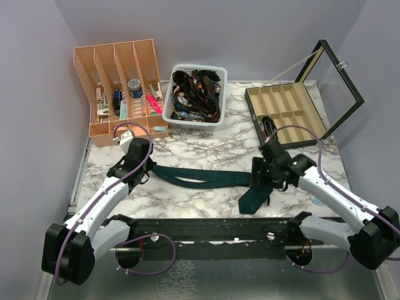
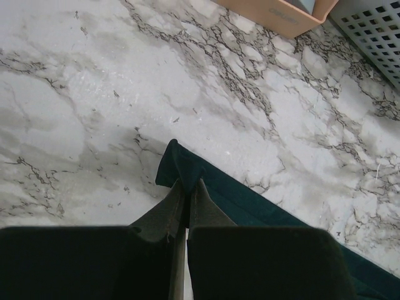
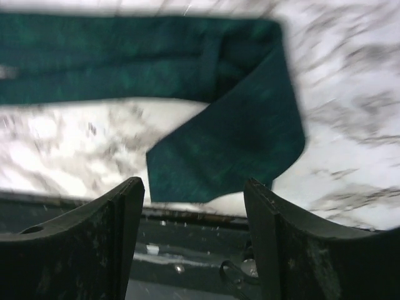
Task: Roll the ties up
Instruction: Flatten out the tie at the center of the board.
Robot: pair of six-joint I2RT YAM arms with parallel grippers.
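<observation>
A dark teal tie [image 1: 206, 178] lies across the middle of the marble table [image 1: 206, 147]. It is doubled, and its folded middle is pinched between the fingertips of my left gripper [image 2: 187, 182], which is shut on it at the left [image 1: 149, 167]. On the right the tie bends back, and its wide pointed end [image 1: 253, 199] reaches the table's near edge. My right gripper [image 1: 259, 178] hovers over that bend. In the right wrist view, which is blurred, its jaws [image 3: 194, 187] stand open and empty above the wide end [image 3: 231, 144]. More ties [image 1: 195, 94] are heaped in the white basket [image 1: 187, 122].
An orange desk organizer [image 1: 122, 87] with small items stands at the back left. A compartment box [image 1: 284, 112] with its glass lid [image 1: 334, 81] raised sits at the back right. The black rail [image 1: 206, 228] carrying the arm bases runs along the near edge.
</observation>
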